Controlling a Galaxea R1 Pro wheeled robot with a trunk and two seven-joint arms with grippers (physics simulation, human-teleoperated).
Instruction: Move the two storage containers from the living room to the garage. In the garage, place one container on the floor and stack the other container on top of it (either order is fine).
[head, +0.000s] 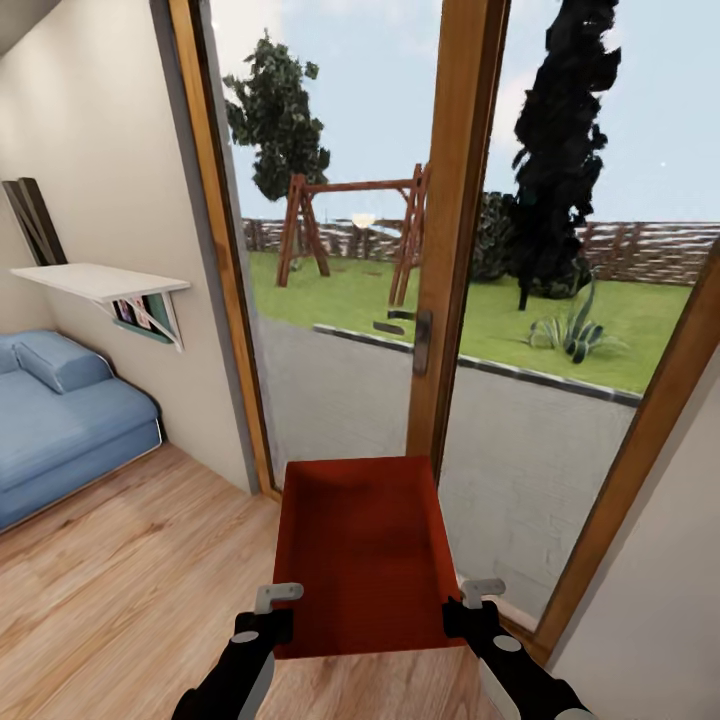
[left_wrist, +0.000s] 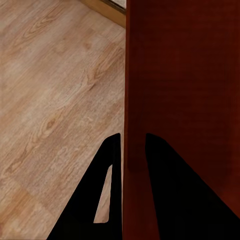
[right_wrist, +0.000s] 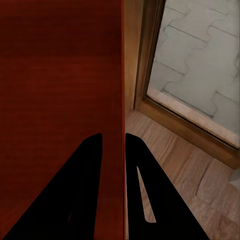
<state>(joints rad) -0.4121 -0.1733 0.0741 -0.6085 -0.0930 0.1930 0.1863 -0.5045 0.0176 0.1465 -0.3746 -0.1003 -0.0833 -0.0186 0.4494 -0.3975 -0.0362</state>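
The rust-red storage container (head: 362, 545) sits at lower centre of the head view, above the wood-plank floor (head: 120, 580), before the glass door (head: 440, 300). Its interior is empty. The left gripper (head: 272, 610) pinches its left wall; the right gripper (head: 472, 605) pinches its right wall.

No legible text, label, brand, number or sign is found in any view. Items tucked under the wall shelf (head: 105, 280) at far left are noted, but any printing on them is too small and blurred to be read.
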